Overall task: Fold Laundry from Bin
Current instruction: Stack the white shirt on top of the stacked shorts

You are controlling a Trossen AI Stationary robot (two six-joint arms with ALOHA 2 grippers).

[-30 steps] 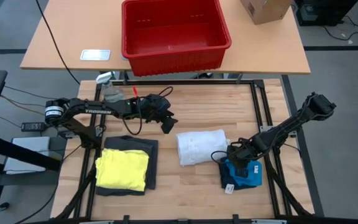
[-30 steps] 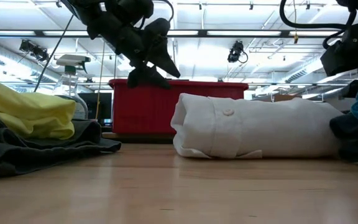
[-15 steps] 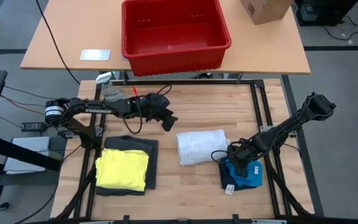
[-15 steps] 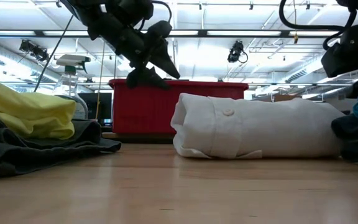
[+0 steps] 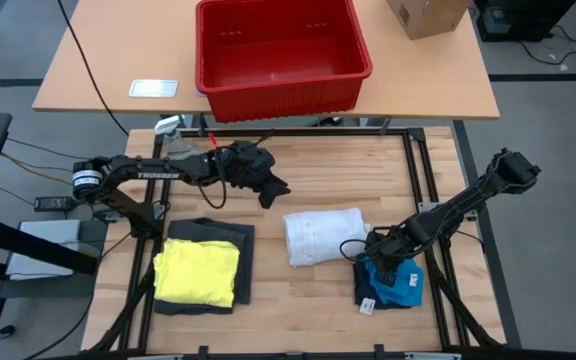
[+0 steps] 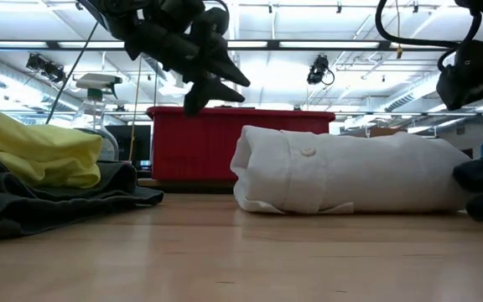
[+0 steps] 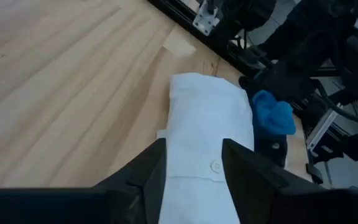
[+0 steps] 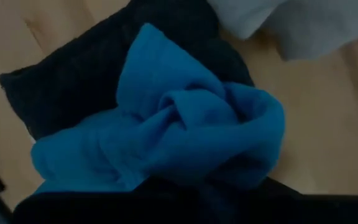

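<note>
A folded yellow garment (image 5: pixel 198 272) lies on a dark grey one (image 5: pixel 223 232) at the table's near left. In the middle lies a rolled white garment (image 5: pixel 323 237), a button on its near side (image 6: pixel 308 152). My left gripper (image 5: pixel 272 188) hangs open in the air beyond the white roll, touching nothing. The white roll shows below its fingers (image 7: pixel 194 144). My right gripper (image 5: pixel 388 262) points steeply down, shut on the blue garment with dark trim (image 5: pixel 398 288) at the near right. The red bin (image 5: pixel 278 100) stands on the far table. My right gripper holds a bunched-up part of the blue garment's top (image 8: pixel 185 165), coming from above. The cloth is gathered into twisted folds that run in toward the fingers; how many layers, I cannot tell. The dark trim (image 8: pixel 73 81) and the rest lie on the wood.
A spray bottle (image 5: pixel 173 140) stands at the table's far left corner. A brown cardboard box (image 5: pixel 426 15) and a small white object (image 5: pixel 154 88) sit on the far table. Black frame rails (image 5: pixel 420 170) edge the work surface. Bare wood (image 5: pixel 368 175) lies between the white roll and the far rail.
My left gripper has swung a little toward the far edge and tipped its fingers upward. My right gripper has rolled about its own axis in place, and the blue cloth under it has bunched and twisted with it.
</note>
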